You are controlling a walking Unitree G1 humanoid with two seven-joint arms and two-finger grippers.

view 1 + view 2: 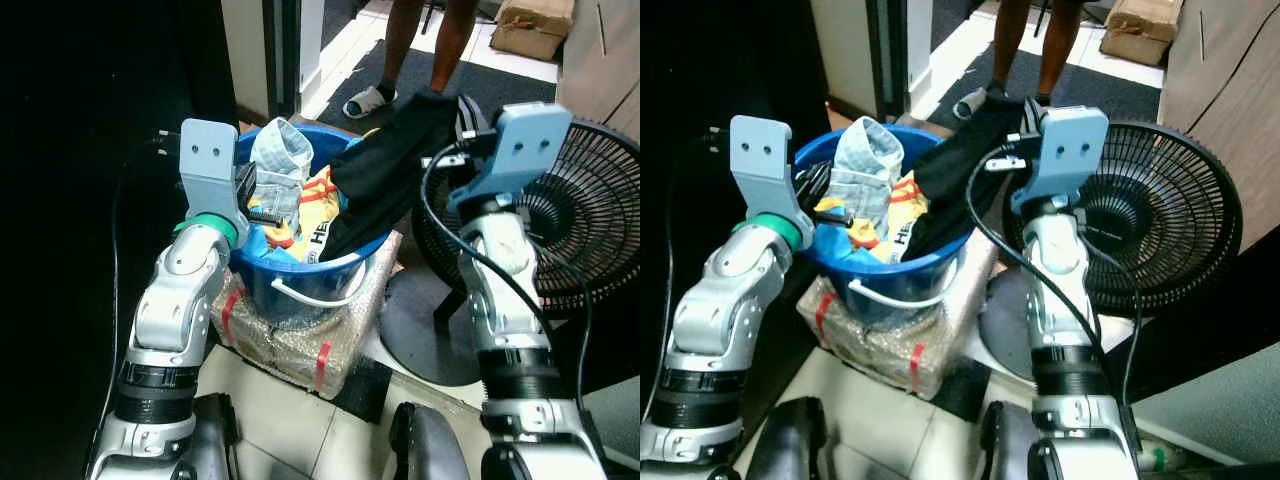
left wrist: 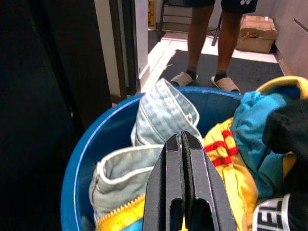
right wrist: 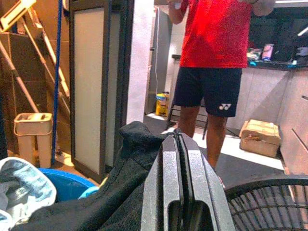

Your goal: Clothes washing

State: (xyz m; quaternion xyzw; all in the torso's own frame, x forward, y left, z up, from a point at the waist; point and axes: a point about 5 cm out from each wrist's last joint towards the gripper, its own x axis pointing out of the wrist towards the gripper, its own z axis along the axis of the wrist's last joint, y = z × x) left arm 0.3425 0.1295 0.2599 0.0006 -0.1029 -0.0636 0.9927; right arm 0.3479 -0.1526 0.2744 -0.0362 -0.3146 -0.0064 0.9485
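A round blue plastic basin (image 1: 262, 283) with a white wire handle sat on a block wrapped in bubble film and red tape (image 1: 290, 345), heaped with laundry: a pale striped cotton garment (image 1: 280, 170) standing up in stiff folds, a yellow jersey with red trim (image 2: 231, 159), a turquoise cloth (image 2: 255, 130), and a black garment (image 1: 385, 170) of soft matte knit draped over the far rim. The left tool (image 2: 182, 144) hovered low over the pale garment with its two long black fingers pressed flat together, holding nothing, its silver arm bent upward at the basin's side. The right tool (image 3: 179, 144) was raised above the basin's right edge, its fingers closed with the black garment bunched against them; whether they held it could not be told. A black wire-grille floor fan (image 1: 1160, 215) stood just beside the basin. A person in a red shirt and dark shorts (image 3: 211, 57) stood beyond on a dark mat.
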